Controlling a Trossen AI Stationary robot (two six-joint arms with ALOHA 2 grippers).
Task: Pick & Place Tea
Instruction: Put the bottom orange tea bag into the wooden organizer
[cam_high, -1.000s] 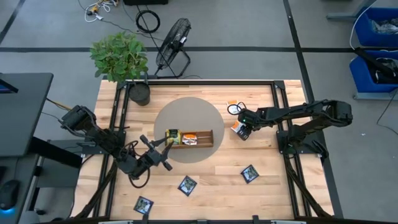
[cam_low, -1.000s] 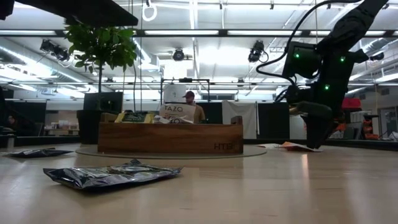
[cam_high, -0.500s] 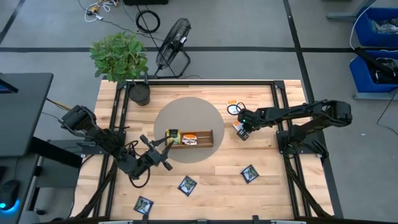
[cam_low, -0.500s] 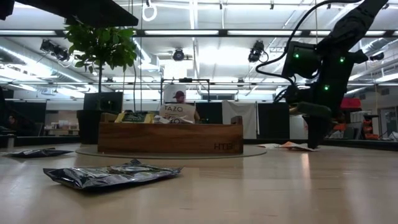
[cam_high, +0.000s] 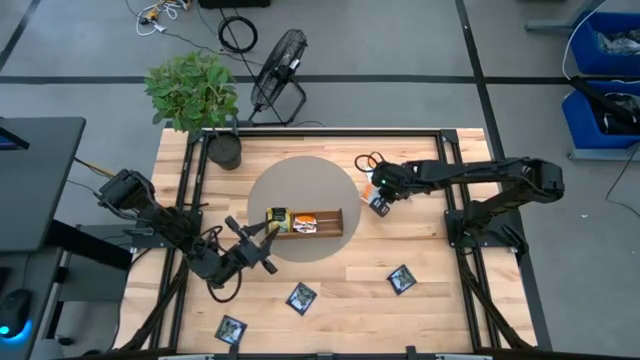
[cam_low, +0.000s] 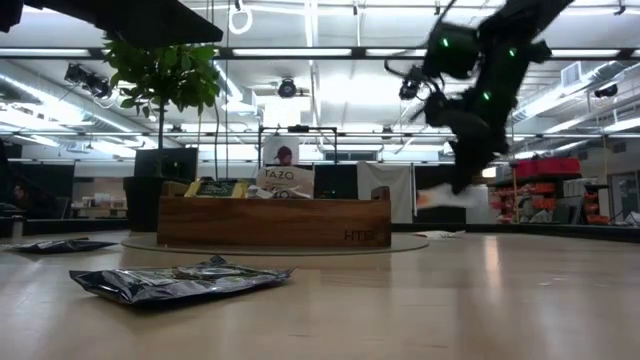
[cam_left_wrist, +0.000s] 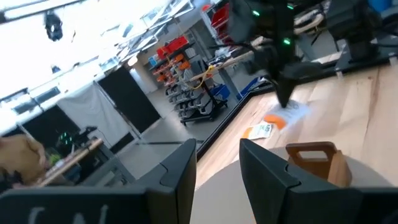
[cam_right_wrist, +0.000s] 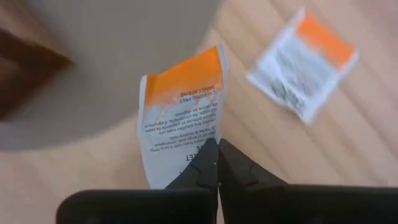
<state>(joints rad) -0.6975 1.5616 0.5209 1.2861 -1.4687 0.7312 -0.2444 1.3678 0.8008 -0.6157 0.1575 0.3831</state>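
Note:
My right gripper hangs above the table just right of the round grey mat, shut on an orange-and-white tea sachet. A second orange-and-white sachet lies flat on the wood nearby. The brown wooden tray sits on the mat with a yellow-green sachet and others standing in it. Three dark navy sachets lie flat near the table's front edge. My left gripper waits open by the tray's left end, holding nothing. My right gripper pinches the sachet's white end between its two fingers, which come from above and point down. The sachet's orange end points away from the fingers. In the low view the sachet hangs below the fingers, lifted clear of the table.
A potted plant stands at the table's far left corner. Black frame rails run along the table's sides. One navy sachet lies close to the low camera. A person shows in the room behind the tray.
My right gripper has shut on the orange-and-white sachet, then risen and gone toward the table's far edge and the mat. The sachet has been lifted clear of the wood and hangs below the fingers.

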